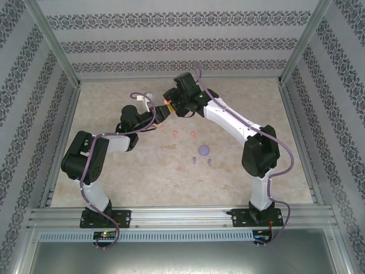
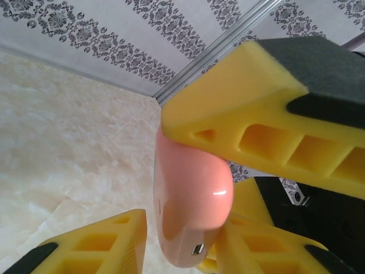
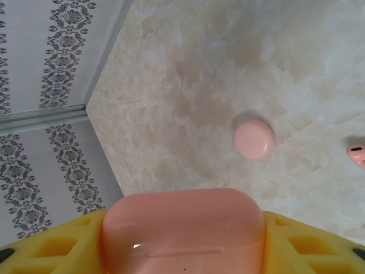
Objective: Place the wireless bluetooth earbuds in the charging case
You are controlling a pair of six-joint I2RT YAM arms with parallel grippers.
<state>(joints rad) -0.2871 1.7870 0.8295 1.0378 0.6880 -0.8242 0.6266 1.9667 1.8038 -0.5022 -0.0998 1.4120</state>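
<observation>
Handover above the table: my right gripper (image 3: 182, 228) pinches the salmon-pink charging case (image 2: 191, 194) between its yellow foam fingers (image 3: 63, 245), clear of the marbled table (image 1: 148, 182). My left gripper (image 2: 182, 242) brackets the same case from the opposite side; whether its jaws have clamped it, I cannot tell. Below, two pink earbuds (image 1: 175, 133) lie loose on the surface, a little apart. Nearer my bases sit a purple case (image 1: 203, 150) and two purple earbuds (image 1: 195, 158).
</observation>
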